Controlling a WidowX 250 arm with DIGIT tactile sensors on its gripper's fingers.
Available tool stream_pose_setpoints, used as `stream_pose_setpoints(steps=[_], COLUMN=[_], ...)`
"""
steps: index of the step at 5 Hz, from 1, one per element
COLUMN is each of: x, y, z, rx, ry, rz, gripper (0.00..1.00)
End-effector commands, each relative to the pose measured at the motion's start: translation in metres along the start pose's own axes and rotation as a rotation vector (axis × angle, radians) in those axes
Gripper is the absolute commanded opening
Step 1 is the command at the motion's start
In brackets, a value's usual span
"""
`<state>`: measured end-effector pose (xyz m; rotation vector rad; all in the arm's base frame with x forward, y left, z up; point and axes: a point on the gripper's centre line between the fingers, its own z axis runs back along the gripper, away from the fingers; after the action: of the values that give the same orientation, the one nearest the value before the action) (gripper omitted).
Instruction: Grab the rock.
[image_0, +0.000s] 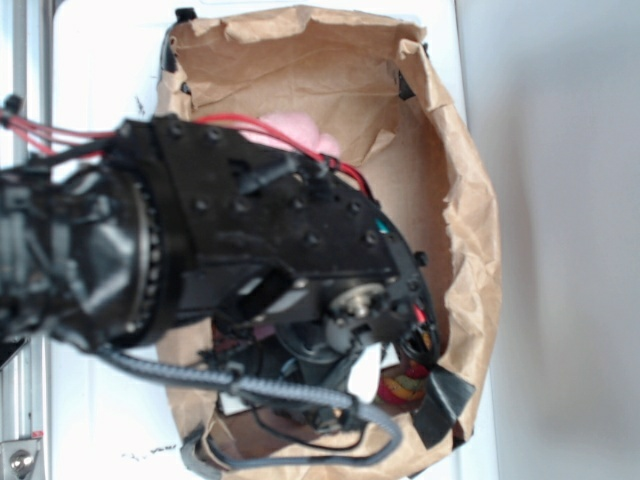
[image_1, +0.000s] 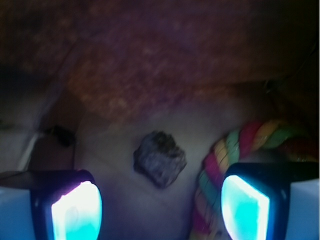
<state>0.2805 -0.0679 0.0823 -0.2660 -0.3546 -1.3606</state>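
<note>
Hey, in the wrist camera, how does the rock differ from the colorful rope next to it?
The rock is a compact, lumpy, dark grey-brown chunk; the rope is a long twisted cord curving in an arc. The rock is one dull color, while the rope is striped pink, yellow, green and red. The rock sits fully in view between the open gripper's fingers; the rope is partly hidden behind one finger. Both lie on the paper bag's floor.
</note>
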Motion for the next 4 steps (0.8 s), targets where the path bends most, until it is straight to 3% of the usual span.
stream_pose_setpoints(steps=[1,2,4], x=[-0.008,-0.016,-0.013], y=[0.038,0.042,0.003], z=[0.019,0.013,0.000], rx=[0.061,0.041,0.004], ry=[-0.013,0.018,0.039], rz=[0.010,0.022,-0.087], gripper=[1.00,1.00,1.00])
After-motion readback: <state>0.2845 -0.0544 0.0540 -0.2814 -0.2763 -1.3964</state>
